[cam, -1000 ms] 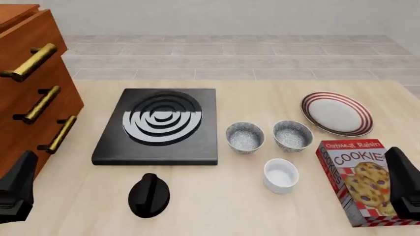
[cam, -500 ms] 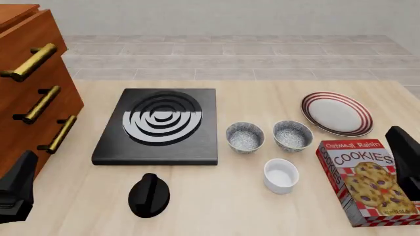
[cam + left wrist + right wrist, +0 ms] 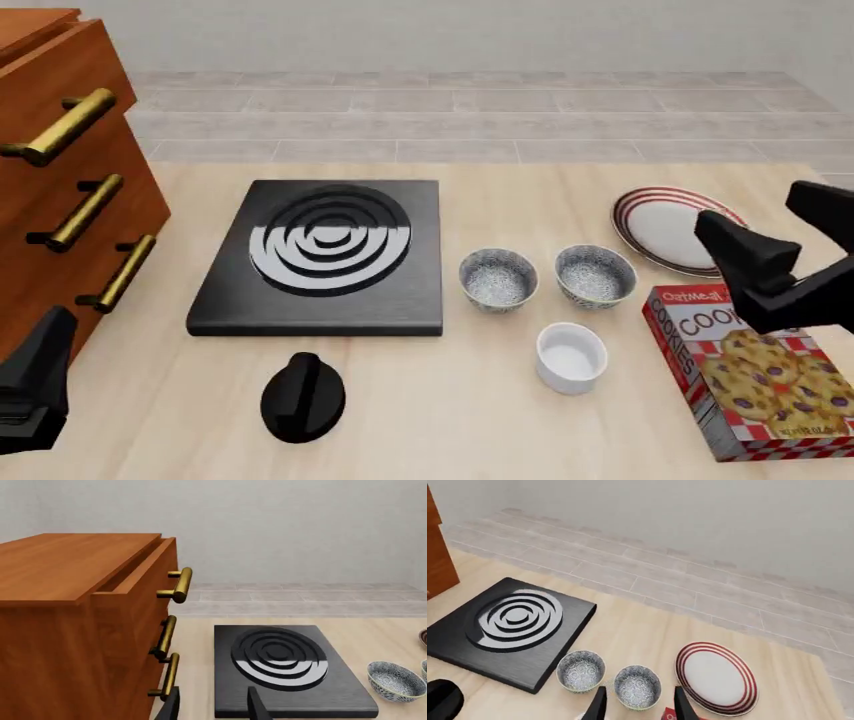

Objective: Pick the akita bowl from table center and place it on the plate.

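Two look-alike speckled bowls stand side by side in mid-table, the left bowl (image 3: 498,278) (image 3: 581,670) nearer the stove and the right bowl (image 3: 594,275) (image 3: 637,686) nearer the plate. I cannot tell which is the akita bowl. The red-striped plate (image 3: 685,231) (image 3: 716,677) lies empty at the back right. My right gripper (image 3: 781,235) (image 3: 640,710) hangs open and empty above the cookie box, beside the plate and right of both bowls. Low at the front left, my left gripper (image 3: 34,385) (image 3: 213,707) is open and empty.
A black stove plate (image 3: 323,255) lies left of the bowls. A wooden drawer cabinet (image 3: 60,180) fills the left edge. A plain white cup (image 3: 571,356), a black knob (image 3: 303,397) and a cookie box (image 3: 754,375) sit along the front.
My right gripper has risen from the table's front right edge and moved forward and left, over the cookie box toward the plate. The left gripper and all objects have stayed put.
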You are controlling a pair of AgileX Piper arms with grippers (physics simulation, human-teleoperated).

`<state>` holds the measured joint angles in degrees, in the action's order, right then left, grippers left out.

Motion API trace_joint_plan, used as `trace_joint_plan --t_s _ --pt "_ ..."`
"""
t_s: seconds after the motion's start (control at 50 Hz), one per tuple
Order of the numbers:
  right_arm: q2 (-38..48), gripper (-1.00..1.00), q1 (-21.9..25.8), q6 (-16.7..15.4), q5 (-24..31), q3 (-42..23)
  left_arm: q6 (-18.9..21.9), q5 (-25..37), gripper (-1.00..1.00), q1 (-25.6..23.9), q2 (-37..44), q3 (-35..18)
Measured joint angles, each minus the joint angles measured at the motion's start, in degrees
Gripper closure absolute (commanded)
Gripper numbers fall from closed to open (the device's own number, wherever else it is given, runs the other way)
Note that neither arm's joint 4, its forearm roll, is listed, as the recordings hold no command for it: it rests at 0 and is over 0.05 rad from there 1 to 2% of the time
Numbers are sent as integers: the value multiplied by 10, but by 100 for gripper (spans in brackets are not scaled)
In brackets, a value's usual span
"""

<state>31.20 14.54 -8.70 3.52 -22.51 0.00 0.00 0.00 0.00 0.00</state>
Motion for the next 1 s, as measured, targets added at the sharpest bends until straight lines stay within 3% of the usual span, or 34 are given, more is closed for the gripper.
trace_joint_plan --t_s 0.4,1.0 --pt "105 -100 49 -46 61 -88 0 0 -100 0 0 0" --pt "219 -100 117 -147 165 -175 0 0 -100 0 0 0"
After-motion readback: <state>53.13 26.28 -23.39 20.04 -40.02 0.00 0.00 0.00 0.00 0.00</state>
